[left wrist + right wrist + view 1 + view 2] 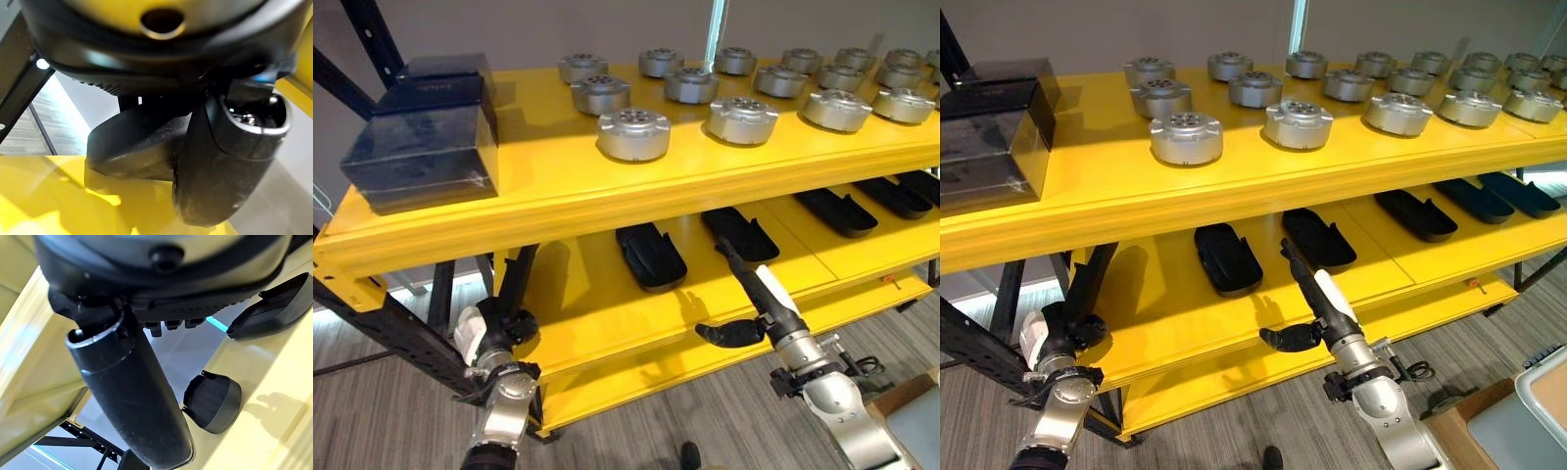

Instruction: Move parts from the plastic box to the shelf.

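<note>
Item: black moulded parts, in a row on the yellow shelf's lower tier. Judged light, stiff, smooth; best taken across the narrow sides. My right hand reached in beside one, fingers straight, empty. Left hand: curled, empty.

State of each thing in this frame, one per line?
Right hand: open, fingers straight, empty, at the middle shelf.
Left hand: low beside the rack post.
Plastic box: on top shelf, left end.
Silver parts: in rows on top shelf.
Black parts: lying apart on middle shelf.
</note>
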Controlling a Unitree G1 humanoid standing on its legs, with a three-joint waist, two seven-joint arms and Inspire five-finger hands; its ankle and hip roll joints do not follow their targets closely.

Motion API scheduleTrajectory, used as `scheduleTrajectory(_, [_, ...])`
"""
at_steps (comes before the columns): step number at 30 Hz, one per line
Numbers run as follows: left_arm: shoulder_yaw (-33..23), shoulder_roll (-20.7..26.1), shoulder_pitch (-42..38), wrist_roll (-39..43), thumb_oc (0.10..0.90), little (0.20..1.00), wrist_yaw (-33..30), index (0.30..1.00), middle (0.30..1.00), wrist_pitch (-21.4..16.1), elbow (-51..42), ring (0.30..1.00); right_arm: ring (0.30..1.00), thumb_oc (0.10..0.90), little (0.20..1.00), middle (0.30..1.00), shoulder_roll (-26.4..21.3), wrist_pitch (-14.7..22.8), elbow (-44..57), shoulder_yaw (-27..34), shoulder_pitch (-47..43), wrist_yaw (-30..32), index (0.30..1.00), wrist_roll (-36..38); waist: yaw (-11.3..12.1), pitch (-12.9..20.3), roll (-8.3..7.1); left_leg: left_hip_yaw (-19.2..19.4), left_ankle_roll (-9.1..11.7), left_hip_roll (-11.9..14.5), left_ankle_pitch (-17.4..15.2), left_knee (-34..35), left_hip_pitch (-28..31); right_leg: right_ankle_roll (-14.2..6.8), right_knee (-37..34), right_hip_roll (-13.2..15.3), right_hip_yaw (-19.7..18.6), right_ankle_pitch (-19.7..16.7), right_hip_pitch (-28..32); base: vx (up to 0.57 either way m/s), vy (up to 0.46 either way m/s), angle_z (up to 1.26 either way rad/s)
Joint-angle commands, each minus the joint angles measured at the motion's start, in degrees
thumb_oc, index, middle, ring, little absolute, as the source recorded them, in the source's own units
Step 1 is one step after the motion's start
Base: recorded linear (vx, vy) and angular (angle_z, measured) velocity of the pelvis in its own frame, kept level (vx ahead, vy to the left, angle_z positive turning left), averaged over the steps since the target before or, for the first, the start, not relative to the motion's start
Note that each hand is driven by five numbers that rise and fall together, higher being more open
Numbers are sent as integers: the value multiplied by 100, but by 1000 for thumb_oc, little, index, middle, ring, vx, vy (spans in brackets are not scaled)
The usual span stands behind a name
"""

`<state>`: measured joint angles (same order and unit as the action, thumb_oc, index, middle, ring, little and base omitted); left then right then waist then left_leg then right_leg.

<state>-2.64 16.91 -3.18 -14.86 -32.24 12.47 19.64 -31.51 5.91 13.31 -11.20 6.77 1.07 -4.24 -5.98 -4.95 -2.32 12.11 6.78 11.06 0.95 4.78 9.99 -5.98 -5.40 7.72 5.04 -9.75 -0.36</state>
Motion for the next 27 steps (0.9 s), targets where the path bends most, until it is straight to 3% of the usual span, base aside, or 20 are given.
scheduleTrajectory(1, [-448,693,-768,-488,400,300,-452,300,300,-357,-42,300,1000,900,1000,1000,-25,418,760,203,-507,162,1000,227,92,95,-104,-128,2,-6,-131,-32,231,-377,282,381,425,571,490,0,0,0])
scheduleTrajectory(4, [-387,708,-839,-470,400,300,-418,300,300,-374,-122,300,1000,900,1000,1000,-39,415,778,219,-465,173,1000,243,78,93,-101,-123,0,0,-139,-32,241,-377,282,376,420,562,494,0,0,0])
scheduleTrajectory(6, [-369,709,-859,-463,641,638,-387,638,638,-379,-116,638,1000,900,1000,1000,-38,405,772,226,-455,168,1000,248,75,92,-102,-123,-3,-3,-140,-32,245,-375,280,377,418,558,497,0,0,0])
scheduleTrajectory(7, [-371,711,-870,-466,900,1000,-386,1000,1000,-386,-127,1000,1000,900,1000,1000,-33,403,766,234,-448,169,1000,250,73,93,-98,-120,-4,-4,-142,-31,249,-378,279,379,417,556,501,0,0,0])
scheduleTrajectory(27, [-346,838,-1216,-430,900,1000,-350,1000,1000,-554,-898,1000,1000,900,1000,1000,-6,370,799,305,-443,190,1000,278,52,102,-107,-144,-22,-46,-112,-46,221,-363,237,401,411,493,502,-12,-2,0])
